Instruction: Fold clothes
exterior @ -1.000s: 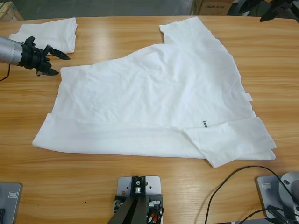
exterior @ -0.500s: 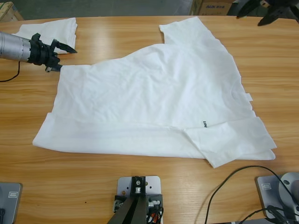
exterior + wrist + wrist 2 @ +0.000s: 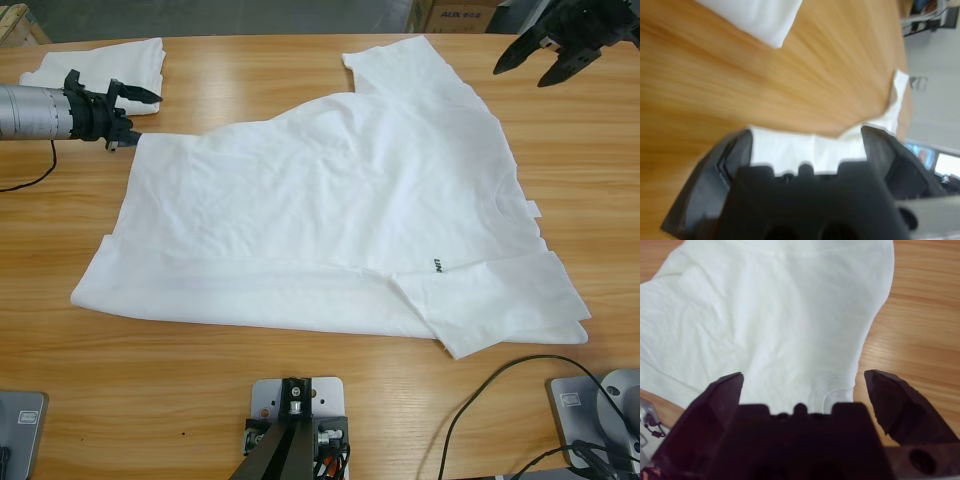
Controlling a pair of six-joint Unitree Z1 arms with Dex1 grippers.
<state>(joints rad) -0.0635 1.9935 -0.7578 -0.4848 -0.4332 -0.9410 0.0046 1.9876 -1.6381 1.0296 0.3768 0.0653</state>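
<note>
A large white T-shirt (image 3: pixel 330 210) lay spread and partly folded across the middle of the wooden table (image 3: pixel 300 400), thin, limp cotton that looked light and likely to sag and wrinkle, so best pinched at a corner or hem. The left gripper (image 3: pixel 128 112), jaws apart, sat low near the table's far left corner with the shirt's corner lying between them, not yet pinched, just beside a second, folded T-shirt (image 3: pixel 105 68). The right gripper (image 3: pixel 545 62) hung open above the far right edge, just beyond the shirt's sleeve (image 3: pixel 400 62).
</note>
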